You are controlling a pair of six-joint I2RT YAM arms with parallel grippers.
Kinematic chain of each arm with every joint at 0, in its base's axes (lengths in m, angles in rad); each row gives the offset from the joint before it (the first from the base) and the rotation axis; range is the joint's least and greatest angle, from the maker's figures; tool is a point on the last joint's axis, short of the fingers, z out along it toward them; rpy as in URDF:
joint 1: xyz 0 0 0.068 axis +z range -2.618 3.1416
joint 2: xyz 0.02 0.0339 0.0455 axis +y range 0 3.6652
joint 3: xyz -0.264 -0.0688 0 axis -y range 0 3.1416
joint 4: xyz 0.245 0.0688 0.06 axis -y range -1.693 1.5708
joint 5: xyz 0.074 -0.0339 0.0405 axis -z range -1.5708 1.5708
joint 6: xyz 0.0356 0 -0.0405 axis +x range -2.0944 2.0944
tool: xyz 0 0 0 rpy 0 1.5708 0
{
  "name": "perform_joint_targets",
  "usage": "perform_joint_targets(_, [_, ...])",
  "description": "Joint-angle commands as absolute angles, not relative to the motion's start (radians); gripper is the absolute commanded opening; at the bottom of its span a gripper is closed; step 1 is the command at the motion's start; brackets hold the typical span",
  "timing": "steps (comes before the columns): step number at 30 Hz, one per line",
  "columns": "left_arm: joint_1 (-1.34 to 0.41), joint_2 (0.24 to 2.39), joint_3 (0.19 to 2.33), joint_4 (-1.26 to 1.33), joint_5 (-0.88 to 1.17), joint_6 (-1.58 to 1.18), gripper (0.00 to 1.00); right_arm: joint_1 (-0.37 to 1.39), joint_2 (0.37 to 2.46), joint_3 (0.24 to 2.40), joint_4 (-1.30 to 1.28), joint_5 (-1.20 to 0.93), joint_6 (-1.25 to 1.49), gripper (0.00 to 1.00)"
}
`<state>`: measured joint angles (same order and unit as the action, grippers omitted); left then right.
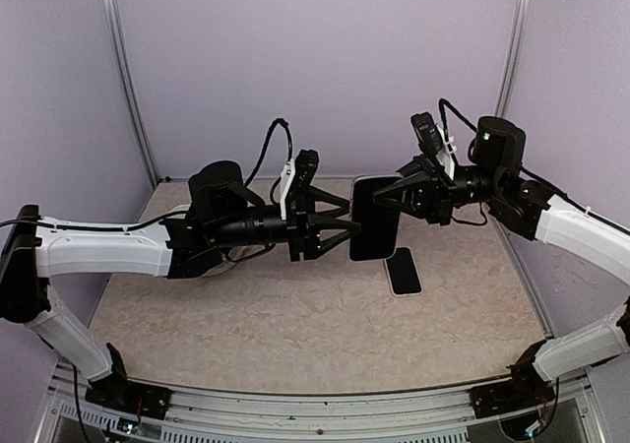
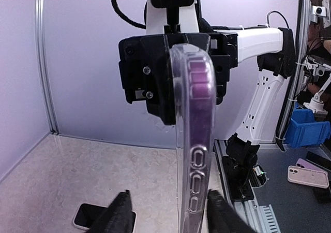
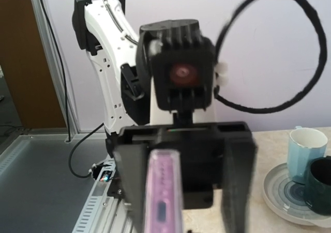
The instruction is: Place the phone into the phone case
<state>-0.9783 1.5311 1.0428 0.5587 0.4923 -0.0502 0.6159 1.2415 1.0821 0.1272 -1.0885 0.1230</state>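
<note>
The clear, purple-tinted phone case [image 1: 374,217] hangs upright in the air over the middle of the table. It shows edge-on in the left wrist view [image 2: 194,140] and the right wrist view [image 3: 163,202]. My right gripper [image 1: 386,195] appears shut on its upper right part. My left gripper [image 1: 352,217] is open. Its fingers [image 2: 120,215] stand on either side of the case's thin edge, and table shows between the left finger and the case. The phone [image 1: 404,271] lies flat on the table, screen up, under the case. It also shows in the left wrist view [image 2: 103,216].
A light blue cup [image 3: 306,153] and a dark cup [image 3: 320,184] stand on a plate [image 3: 287,194] at the table's left side. The enclosure's walls and posts [image 1: 123,79] ring the table. Outside it are a blue bin [image 2: 305,129] and spare phones [image 2: 307,176].
</note>
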Motion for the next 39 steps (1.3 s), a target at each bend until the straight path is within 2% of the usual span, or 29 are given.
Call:
perform_joint_targets(1, [-0.986,1.546,1.063,0.589,0.492,-0.045,0.37,0.618,1.210,1.121,0.184,-1.104,0.141,0.00])
perform_joint_targets(4, [-0.986,1.562,1.075,0.599,0.498,-0.052,0.01,0.618,1.209,1.119,0.189,-1.103,0.143,0.00])
perform_joint_targets(9, [-0.989,1.558,1.065,0.607,0.494,-0.049,0.00,0.618,1.209,1.114,0.189,-1.095,0.143,0.00])
perform_joint_targets(10, [-0.991,1.559,1.068,0.601,0.502,-0.049,0.12,0.618,1.209,1.112,0.192,-1.095,0.145,0.00])
perform_joint_targets(11, [-0.995,1.563,1.072,0.594,0.502,-0.048,0.41,0.617,1.209,1.111,0.198,-1.093,0.148,0.00])
perform_joint_targets(12, [-1.001,1.570,1.078,0.587,0.498,-0.048,0.55,0.617,1.209,1.110,0.204,-1.090,0.150,0.00])
perform_joint_targets(14, [-1.013,1.595,1.090,0.584,0.498,-0.048,0.60,0.618,1.215,1.107,0.212,-1.084,0.154,0.00])
perform_joint_targets(16, [-1.019,1.617,1.098,0.587,0.493,-0.053,0.60,0.617,1.216,1.107,0.221,-1.079,0.160,0.00])
perform_joint_targets(18, [-1.019,1.634,1.092,0.607,0.489,-0.064,0.53,0.618,1.214,1.107,0.226,-1.068,0.161,0.00])
perform_joint_targets(20, [-1.020,1.642,1.085,0.629,0.489,-0.074,0.38,0.618,1.212,1.107,0.231,-1.063,0.161,0.00])
perform_joint_targets(23, [-1.021,1.657,1.092,0.633,0.507,-0.083,0.02,0.618,1.216,1.106,0.229,-1.062,0.164,0.00])
perform_joint_targets(27, [-1.019,1.656,1.077,0.664,0.504,-0.107,0.00,0.615,1.217,1.090,0.217,-1.022,0.176,0.00])
perform_joint_targets(28, [-1.019,1.651,1.068,0.677,0.503,-0.109,0.00,0.614,1.217,1.082,0.210,-1.007,0.179,0.14])
perform_joint_targets(29, [-1.018,1.646,1.058,0.692,0.505,-0.112,0.00,0.612,1.218,1.075,0.200,-1.000,0.184,0.36])
perform_joint_targets(30, [-1.016,1.640,1.047,0.709,0.506,-0.118,0.00,0.610,1.217,1.064,0.189,-0.997,0.183,0.50])
perform_joint_targets(31, [-1.013,1.631,1.039,0.722,0.507,-0.119,0.00,0.608,1.215,1.053,0.177,-0.988,0.181,0.57])
perform_joint_targets(34, [-1.009,1.622,1.039,0.729,0.508,-0.117,0.00,0.607,1.206,1.009,0.166,-0.972,0.183,0.57])
perform_joint_targets(38, [-1.005,1.637,1.051,0.727,0.525,-0.124,0.00,0.607,1.215,0.972,0.203,-0.992,0.213,0.31])
perform_joint_targets(39, [-1.006,1.638,1.051,0.730,0.526,-0.126,0.00,0.607,1.219,0.968,0.207,-0.990,0.217,0.31])
